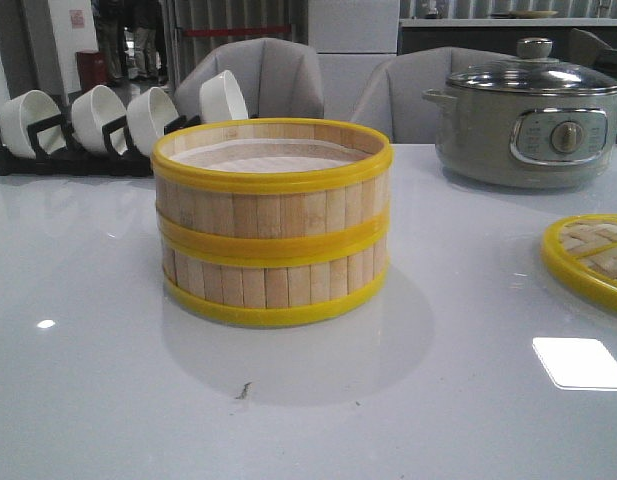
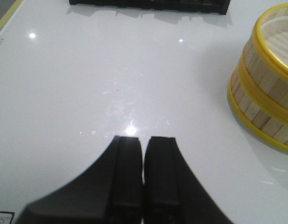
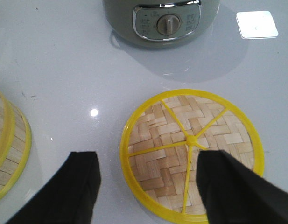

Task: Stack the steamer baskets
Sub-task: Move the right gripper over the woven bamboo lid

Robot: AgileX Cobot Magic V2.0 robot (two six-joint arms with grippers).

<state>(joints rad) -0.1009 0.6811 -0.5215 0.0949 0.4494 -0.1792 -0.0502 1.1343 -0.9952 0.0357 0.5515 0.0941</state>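
Note:
Two steamer baskets stand stacked at the table's middle: the upper basket sits squarely on the lower basket, with a white liner showing inside the top one. The stack also shows in the left wrist view and at the edge of the right wrist view. My left gripper is shut and empty, above bare table beside the stack. My right gripper is open and empty, above the near rim of the woven lid. Neither gripper shows in the front view.
The woven bamboo lid with yellow rim lies flat at the right. A grey electric pot with a glass lid stands at the back right. A black rack of white bowls is at the back left.

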